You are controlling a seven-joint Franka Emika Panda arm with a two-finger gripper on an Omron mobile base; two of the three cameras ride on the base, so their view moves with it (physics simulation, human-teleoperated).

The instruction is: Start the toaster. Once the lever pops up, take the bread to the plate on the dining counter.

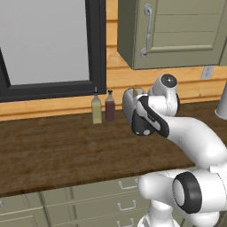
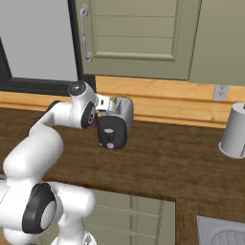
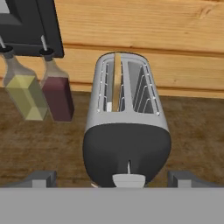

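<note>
- Hand view: the toaster (image 3: 127, 131) stands on the dark wood-grain surface (image 3: 192, 131), near the back edge where the pale wooden wall boards begin. Its dark end panel faces the camera, and a light-coloured lever tab sits low on that panel.
- The toaster has two slots on top. The bread (image 3: 116, 81) stands on edge in the left slot as this view frames it, a thin tan strip whose top just clears the slot; the right slot holds nothing.
- The tool (image 3: 113, 180) looks straight at the toaster's dark end. Its two fingertips (image 3: 41, 178) rise at the bottom of the view, spread wide to either side of the toaster's base, pinching nothing. Whether either tip touches the toaster is hard to say from here.
- Left base view: the toaster (image 1: 133, 111) is mostly hidden behind the arm's hand; a rounded silver corner and the dark end show beside the wrist.
- Right base view: the toaster (image 2: 117, 124) stands just beside the wrist, near the back edge of the surface (image 2: 167, 162), dark end and round knob turned toward the camera.
- Two small bottles stand just left of the toaster along the back edge: a dark red bottle (image 1: 110, 106) next to the toaster, and a yellow bottle (image 1: 96, 108) just beside that one.
- A grey cylindrical container (image 2: 235, 131) stands well apart toward the right end of the surface.
- Above hang olive cabinet doors (image 2: 134, 33) with a metal handle, and a dark-framed window (image 1: 48, 44) is set in the wall to the left.
</note>
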